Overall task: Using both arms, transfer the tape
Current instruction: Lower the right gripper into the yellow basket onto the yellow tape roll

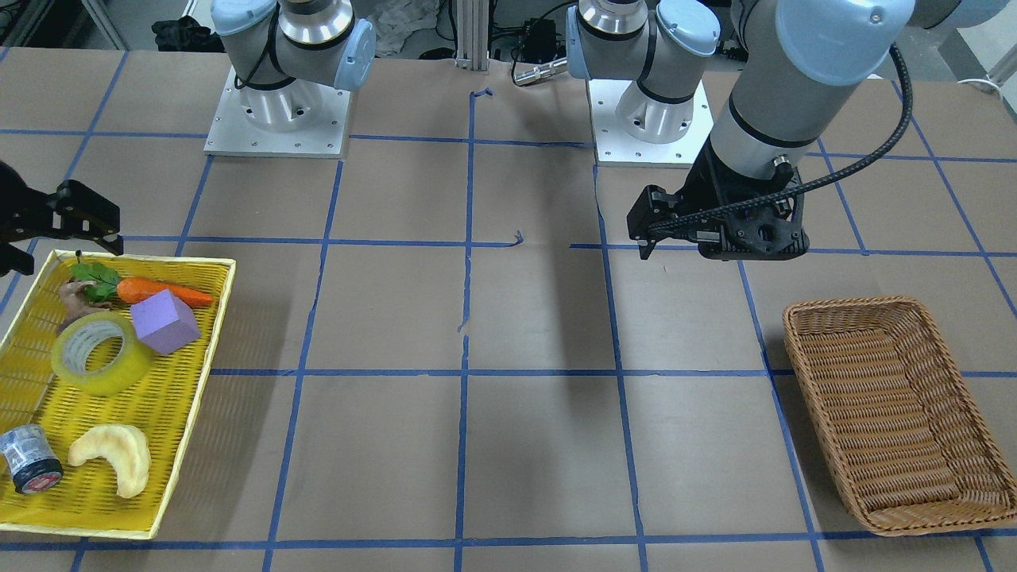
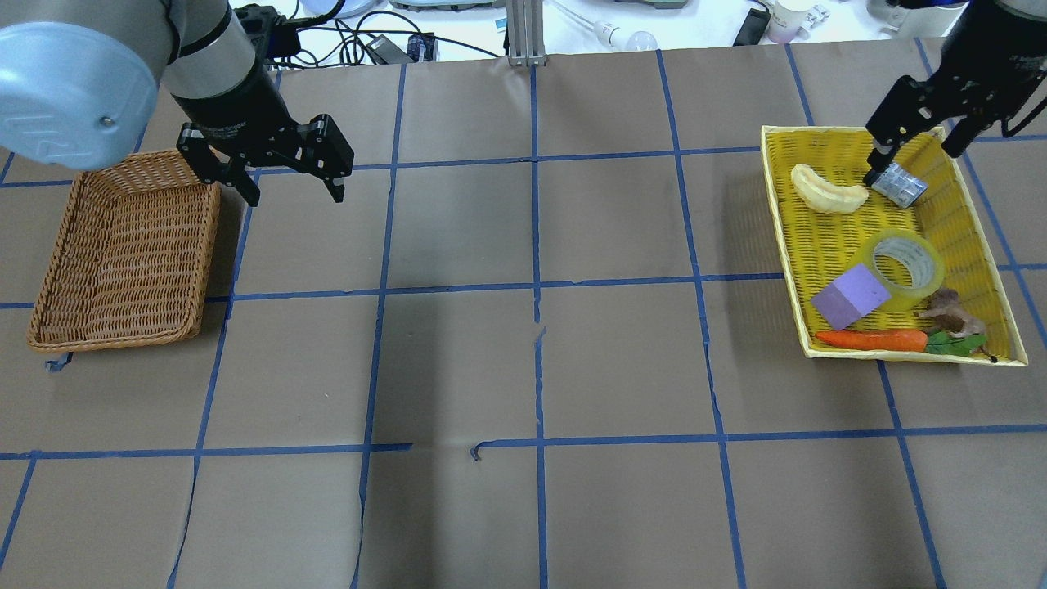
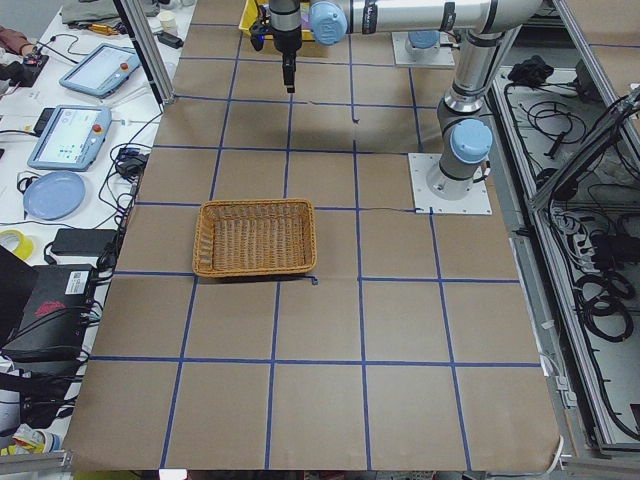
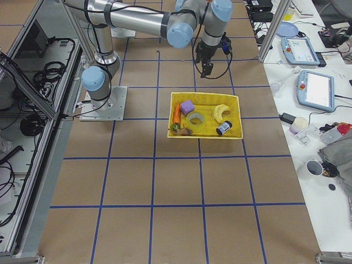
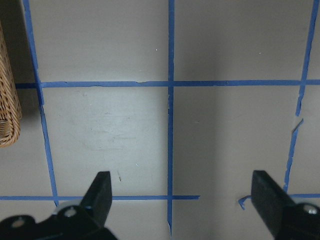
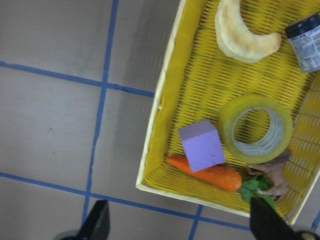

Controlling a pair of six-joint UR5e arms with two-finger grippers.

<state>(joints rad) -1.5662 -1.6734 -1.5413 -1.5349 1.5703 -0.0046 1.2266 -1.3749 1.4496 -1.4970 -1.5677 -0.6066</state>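
**Item: tape (image 1: 102,352).** You find it lying flat in the yellow tray (image 1: 171,397), hole up and axis vertical. It sits about mid-length, on the side away from the middle of the desk (image 1: 540,318). Being round, it has no long side. You may take it across the ring or over one wall.

**Neighbours.**
- The purple cube (image 1: 164,320) touches the roll or lies just beside it, on the side toward the desk's middle.
- The carrot (image 1: 163,291) lies at the robot-side end.
- The grey can (image 1: 30,459) lies at the other end, apart from the roll.

**Right claw (image 2: 912,159).** Its fingers are wide apart and hold nothing. It hangs high over the tray, well apart from the roll.
- The fixed views disagree on which end of the tray it stands over, so go by its wrist view. There the roll sits ahead of the fingers and to the right of their gap.
- The opening runs across the tray's width, so by my reading one finger would come down on the cube's side.
- You probably need a shift outward, or a turn of the wrist, before you descend.

**Left claw (image 2: 294,192).** Its fingers are wide apart and empty. It is over bare desk just beside the wicker basket (image 2: 123,254), at the opposite end from the tray.

The right arm is plainly the nearer. I judge the left to be the likely receiver.
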